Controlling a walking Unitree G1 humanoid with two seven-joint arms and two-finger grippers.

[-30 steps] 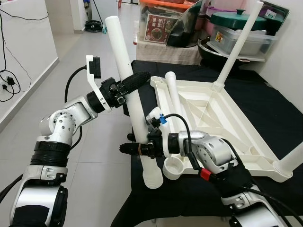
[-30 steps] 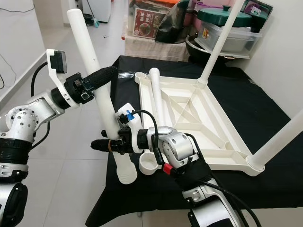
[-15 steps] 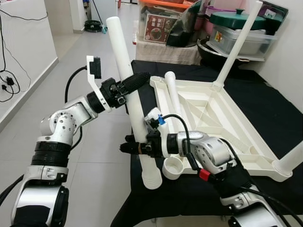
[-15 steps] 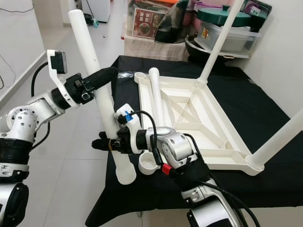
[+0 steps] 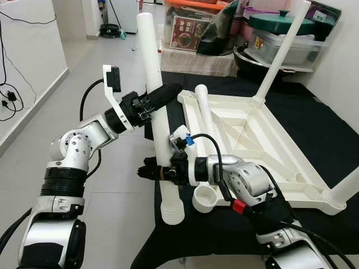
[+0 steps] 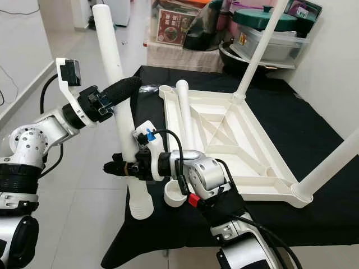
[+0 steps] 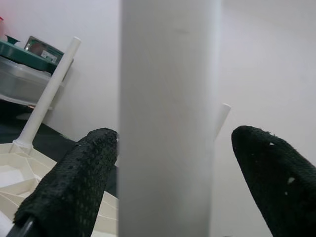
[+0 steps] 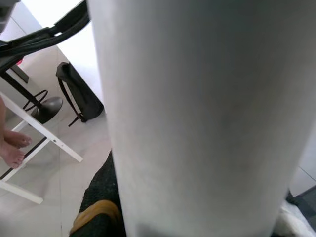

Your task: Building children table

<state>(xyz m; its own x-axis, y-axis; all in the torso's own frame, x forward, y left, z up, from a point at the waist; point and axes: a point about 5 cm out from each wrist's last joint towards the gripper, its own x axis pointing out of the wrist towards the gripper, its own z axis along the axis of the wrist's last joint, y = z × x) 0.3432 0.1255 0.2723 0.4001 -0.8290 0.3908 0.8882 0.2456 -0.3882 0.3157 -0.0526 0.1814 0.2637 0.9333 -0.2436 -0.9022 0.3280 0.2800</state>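
I'm holding the loose table leg (image 5: pixel 160 120) nearly upright beside the upturned tabletop (image 5: pixel 252 140): left gripper (image 5: pixel 162 95) fingers open around it high, right gripper (image 5: pixel 151 172) clenching it low. Risk: threaded end is sitting off the corner socket (image 5: pixel 206 198); misalignment could cross-thread or slip.

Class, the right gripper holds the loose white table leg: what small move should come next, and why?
Probably swing the leg's threaded lower end right, over the empty corner socket. The left gripper is open around it and the right gripper holds it, but its end hangs past the table edge.
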